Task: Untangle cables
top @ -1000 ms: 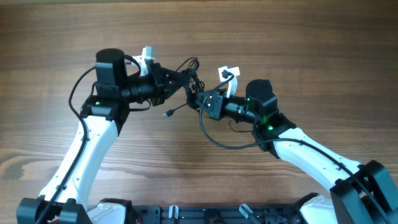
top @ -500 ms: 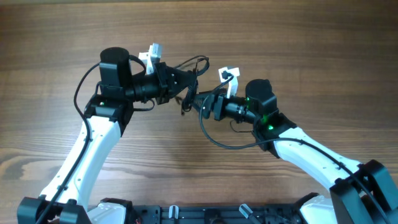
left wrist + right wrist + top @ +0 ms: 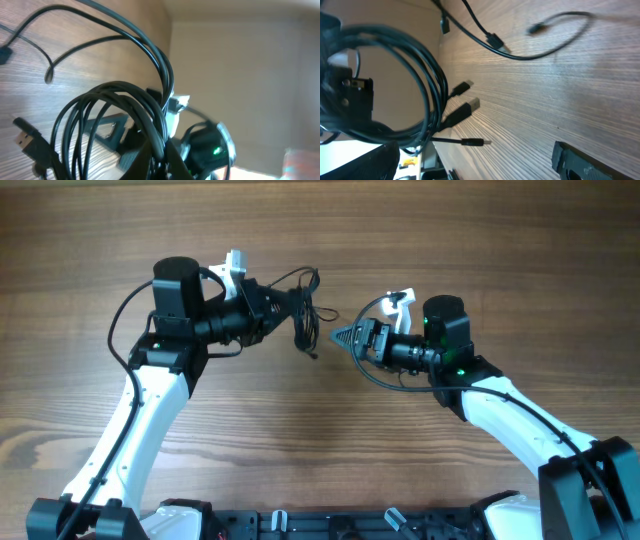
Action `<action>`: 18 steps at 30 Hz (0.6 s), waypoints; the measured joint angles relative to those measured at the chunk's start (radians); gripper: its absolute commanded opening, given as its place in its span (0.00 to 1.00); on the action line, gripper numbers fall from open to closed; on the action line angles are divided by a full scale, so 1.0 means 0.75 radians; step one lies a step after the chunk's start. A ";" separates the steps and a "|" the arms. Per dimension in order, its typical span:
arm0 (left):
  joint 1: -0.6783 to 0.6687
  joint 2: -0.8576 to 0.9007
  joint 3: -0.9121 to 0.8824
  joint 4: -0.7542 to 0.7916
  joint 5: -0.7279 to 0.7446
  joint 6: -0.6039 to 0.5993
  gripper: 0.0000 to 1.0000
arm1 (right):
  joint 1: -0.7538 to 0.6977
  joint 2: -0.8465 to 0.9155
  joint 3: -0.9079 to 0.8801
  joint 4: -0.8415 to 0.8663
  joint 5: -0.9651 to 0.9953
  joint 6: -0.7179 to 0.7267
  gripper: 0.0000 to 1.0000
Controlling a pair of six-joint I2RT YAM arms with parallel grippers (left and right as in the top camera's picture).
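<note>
The brown, wood-grain table (image 3: 70,240) runs past the left, far and right edges of the overhead view, and there is wide bare planking to the left of the left arm. The left tool (image 3: 290,311) is pressed together on the cables (image 3: 302,330), a bunch of thin, glossy black cords held near the table's middle. One loop arcs out beyond the tool. The rest hang in round coils, with a flat metal plug (image 3: 24,138) dangling at one end. Just to the right, not touching the bundle, the right tool (image 3: 342,338) points at it with its jaws spread and nothing between them. Two dark, blocky fingers show low in its wrist view. More bare wood lies to the right of that arm.
</note>
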 measured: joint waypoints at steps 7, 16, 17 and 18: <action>0.000 0.001 0.006 -0.547 0.066 0.535 0.04 | -0.002 0.000 0.000 -0.065 -0.016 -0.120 1.00; 0.000 0.001 0.005 -0.773 0.072 0.794 0.04 | -0.002 0.000 0.000 -0.236 -0.026 -0.306 1.00; 0.000 0.001 0.005 -0.817 0.073 0.816 0.04 | -0.002 0.000 0.000 -0.239 -0.026 -0.316 1.00; 0.000 0.001 0.005 -0.845 0.072 0.827 0.04 | -0.002 0.000 0.000 -0.240 -0.026 -0.319 1.00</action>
